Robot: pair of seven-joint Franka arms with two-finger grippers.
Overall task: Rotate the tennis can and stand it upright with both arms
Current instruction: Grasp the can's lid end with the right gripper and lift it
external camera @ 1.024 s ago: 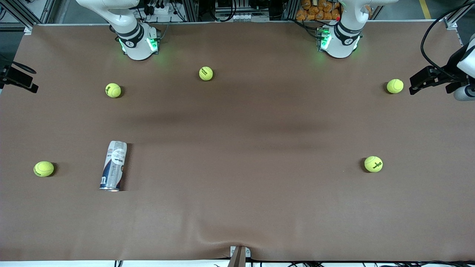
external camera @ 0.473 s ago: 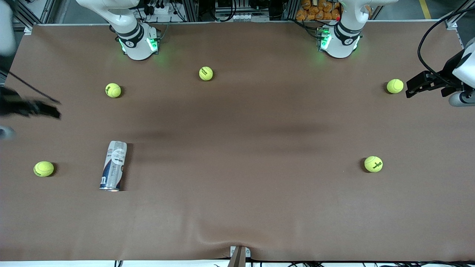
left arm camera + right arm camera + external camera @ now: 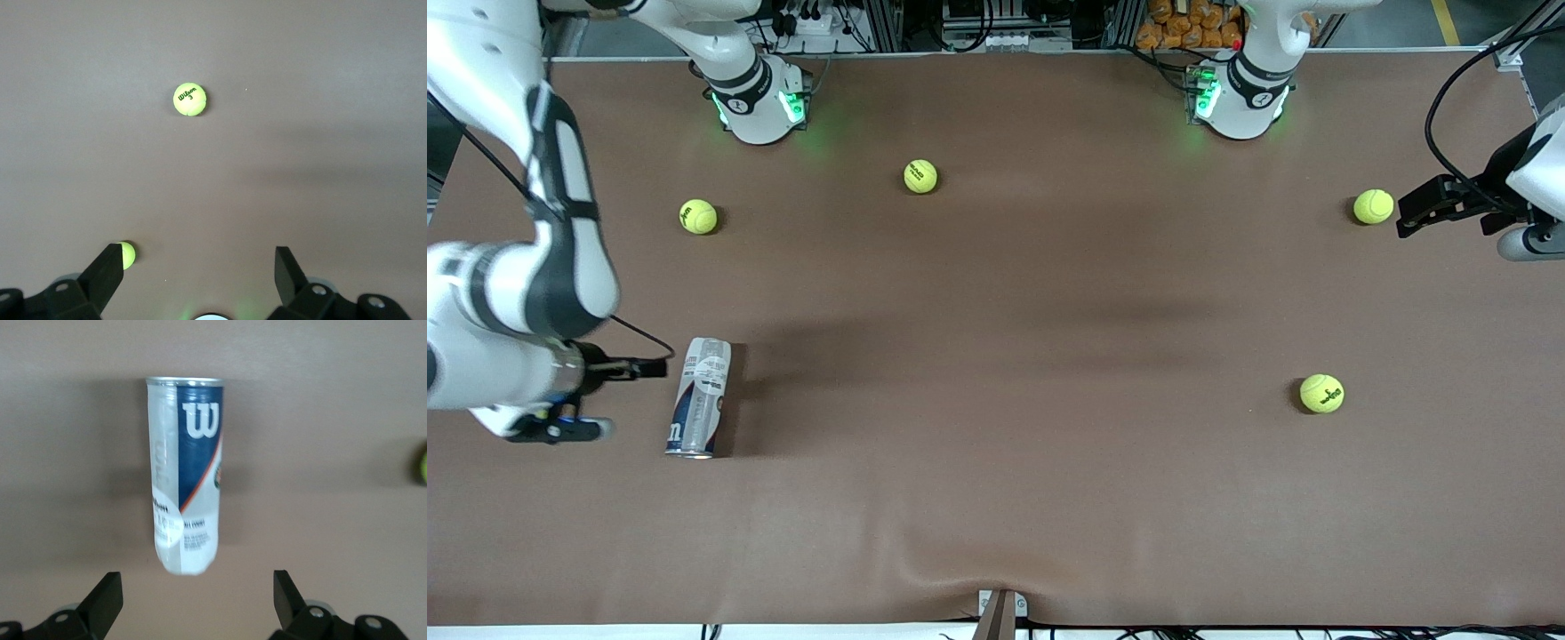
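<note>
- the can (image 3: 699,397) is lying on its side on the worktop (image 3: 1014,373) toward the right arm's end, its metal-rimmed end pointing at the front camera and its rounded clear end pointing at the bases.
- the right claw (image 3: 193,600) is hanging just beside the can, fingers (image 3: 103,600) spread wide and holding nothing; in the right wrist view the can's rounded end is sitting between them, untouched.
- the left claw (image 3: 1440,203) is waiting near the ball (image 3: 1373,206) at the left arm's end, well apart from the can, fingers also spread and empty.
- the can is looking see-through and empty, so it is probably light, with thin walls that are likely giving under a hard squeeze.
- its smooth round side is likely slipping and rolling when nudged.
- a hold across the middle of the label (image 3: 200,447) is looking safest for turning; the rimmed end is probably the stiffest spot for the second claw to steady while tipping it up.
</note>
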